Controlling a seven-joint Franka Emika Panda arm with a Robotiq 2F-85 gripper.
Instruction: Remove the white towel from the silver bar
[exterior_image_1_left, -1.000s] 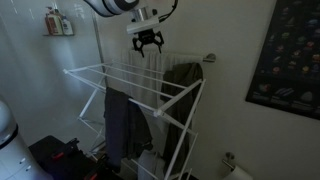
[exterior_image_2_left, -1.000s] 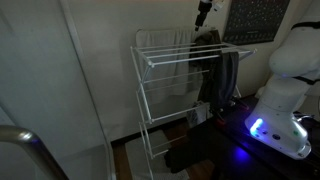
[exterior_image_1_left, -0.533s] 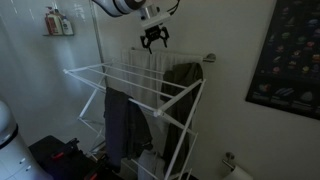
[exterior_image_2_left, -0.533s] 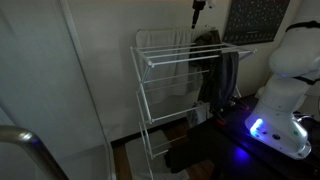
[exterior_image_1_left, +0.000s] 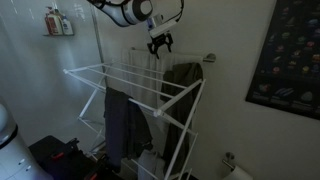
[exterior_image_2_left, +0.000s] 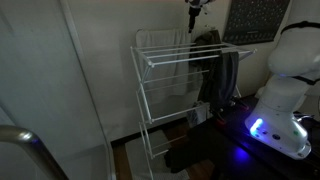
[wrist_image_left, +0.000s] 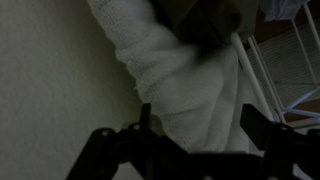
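Note:
The white towel hangs over the silver bar on the wall behind the drying rack; it also shows in an exterior view. My gripper is open and empty, just above the towel's top edge, and sits high in an exterior view. In the wrist view the white towel fills the middle, with my open fingers on either side of its fold. I cannot tell whether they touch it. The bar is hidden in the wrist view.
A white drying rack stands in front of the wall, seen also in an exterior view. A dark olive-grey towel hangs beside the white towel. A dark grey garment hangs on the rack. A poster is on the wall.
My gripper has moved a little sideways, staying just above the white towel on the bar. The towel has not moved.

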